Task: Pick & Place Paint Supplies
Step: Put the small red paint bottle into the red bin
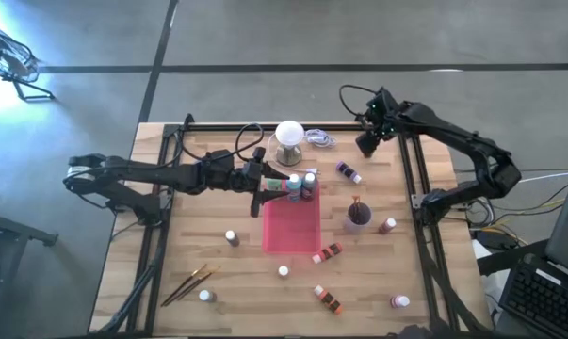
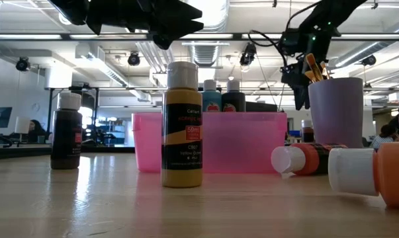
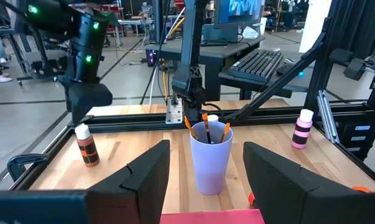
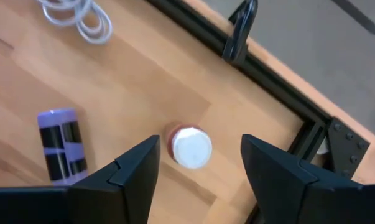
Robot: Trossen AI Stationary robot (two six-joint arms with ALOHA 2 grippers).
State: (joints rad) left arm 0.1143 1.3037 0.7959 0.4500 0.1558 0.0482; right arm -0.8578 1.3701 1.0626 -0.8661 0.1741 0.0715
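Pale wood forms the table (image 1: 170, 226), scattered with small white-capped paint bottles, some standing, some on their sides. A flat pink tray (image 1: 291, 226) sits at the middle with a teal bottle (image 1: 294, 185) and one other standing at its far end, and a third lying on its side. A lilac cup (image 1: 358, 217) holding brushes stands just beside the tray, and two more brushes (image 1: 191, 282) lie loose near the front left.

The right gripper (image 4: 199, 163) hangs at the far right corner, fingers half open and empty, looking straight down on an upright reddish-brown bottle (image 4: 188, 147) near the frame rail. A purple bottle (image 4: 61, 142) lies on its side nearby.

That upright bottle is probably light, rigid plastic with smooth, slightly slippery sides. The body below the cap looks like the best place to grip.

The left arm stretches across the table, its left gripper (image 1: 261, 191) high above the tray, fingers apart and holding nothing.
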